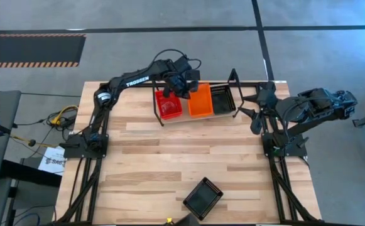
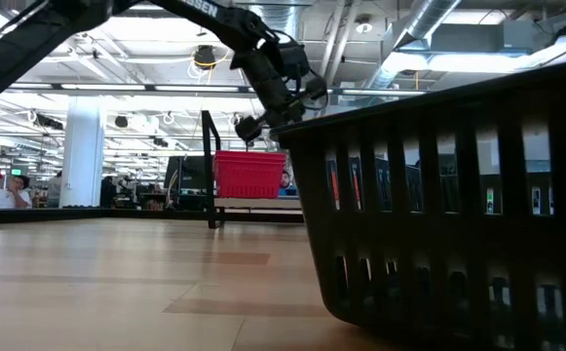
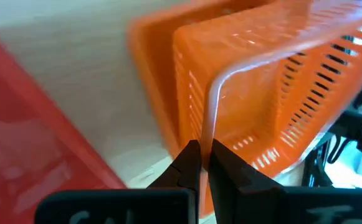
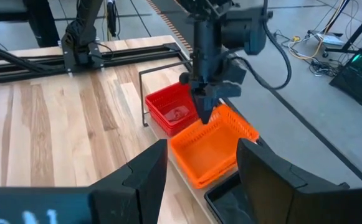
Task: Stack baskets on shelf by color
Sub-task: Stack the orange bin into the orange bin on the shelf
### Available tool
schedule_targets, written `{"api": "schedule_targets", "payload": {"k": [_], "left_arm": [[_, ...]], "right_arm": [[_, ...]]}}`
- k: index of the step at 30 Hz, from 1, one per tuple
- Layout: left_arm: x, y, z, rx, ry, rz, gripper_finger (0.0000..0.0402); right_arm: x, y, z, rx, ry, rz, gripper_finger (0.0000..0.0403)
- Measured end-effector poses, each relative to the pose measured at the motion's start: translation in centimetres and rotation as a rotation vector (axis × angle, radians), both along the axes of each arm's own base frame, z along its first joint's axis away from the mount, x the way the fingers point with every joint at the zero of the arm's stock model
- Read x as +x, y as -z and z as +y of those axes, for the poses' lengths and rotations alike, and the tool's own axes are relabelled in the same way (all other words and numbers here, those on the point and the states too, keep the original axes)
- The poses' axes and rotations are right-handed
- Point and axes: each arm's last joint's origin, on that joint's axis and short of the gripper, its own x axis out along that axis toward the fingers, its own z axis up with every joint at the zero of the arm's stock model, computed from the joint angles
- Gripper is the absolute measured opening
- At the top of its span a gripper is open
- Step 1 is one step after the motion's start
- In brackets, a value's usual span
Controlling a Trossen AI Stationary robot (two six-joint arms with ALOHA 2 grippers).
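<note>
On the shelf at the table's far edge, a red basket stands on the left, an orange basket in the middle and a black basket on the right. My left gripper is over the orange basket's side nearest the red one, shut on its rim. The orange basket sits tilted. In the left wrist view a second orange wall shows just outside the held one. My right gripper waits open at the table's right side, holding nothing. My left gripper pinches the orange basket's rim between its two fingers, one finger inside the wall and one outside, on the side facing the red basket. The fingers come slanting down from above. The basket is tilted; whether its bottom rests on anything is hidden.
Another black basket lies on the table near the front edge and fills the right of the low view. The shelf's upright wire loops stand at both of its ends. Bare wood lies between the shelf and the near basket.
</note>
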Motion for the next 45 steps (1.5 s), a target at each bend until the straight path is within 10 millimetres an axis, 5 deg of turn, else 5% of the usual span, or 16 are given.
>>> {"api": "schedule_targets", "payload": {"k": [21, 32, 45], "left_arm": [[0.1, 0.8, 0.7, 0.064, 0.117, -0.017, 0.0008], [0.6, -3.0, 1.1, 0.181, 0.153, -0.128, 0.0075], [-0.5, -3.8, 0.6, 0.21, 0.199, -0.012, 0.0091]], "right_arm": [[1.1, 0.7, 0.4, -0.023, 0.002, 0.065, 0.021], [1.1, 0.7, 0.3, -0.022, 0.003, 0.063, 0.0198], [1.1, 0.7, 0.3, -0.022, 0.003, 0.064, 0.0178]]}}
